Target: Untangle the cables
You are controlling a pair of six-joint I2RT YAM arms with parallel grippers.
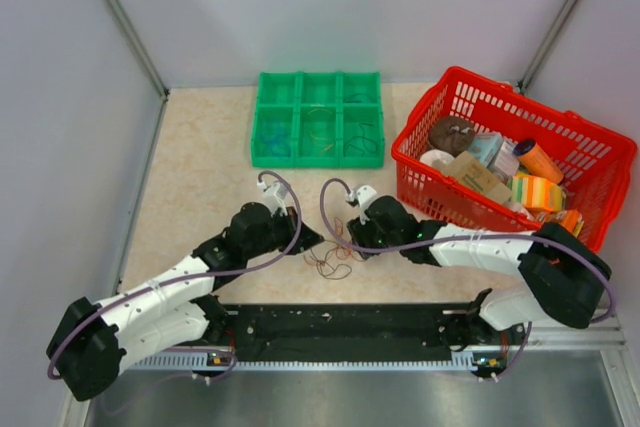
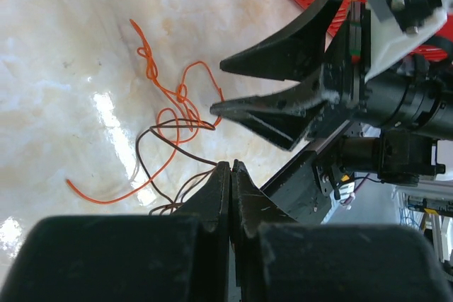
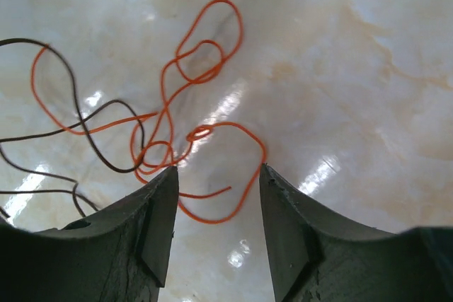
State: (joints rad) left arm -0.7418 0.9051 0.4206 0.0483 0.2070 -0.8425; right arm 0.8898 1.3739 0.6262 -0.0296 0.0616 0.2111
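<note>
Our left pincer [image 2: 231, 167] pinches, it seems, the thin dark-brown wire [image 3: 71, 79]; our right pincer [image 3: 218, 167] is spread over the thin orange wire [image 3: 200, 132]. Pulling may tighten knots.

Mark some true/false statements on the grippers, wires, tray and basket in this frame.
1. The right gripper is open, with the orange strand lying between its fingers. True.
2. The left gripper is wide open. False: its fingers are closed together.
3. The cables are in the red basket. False: they lie on the table, between the two grippers.
4. The green tray has six compartments. True.
5. The orange strand and the dark strand lie fully apart. False: they cross and loop through each other.
</note>
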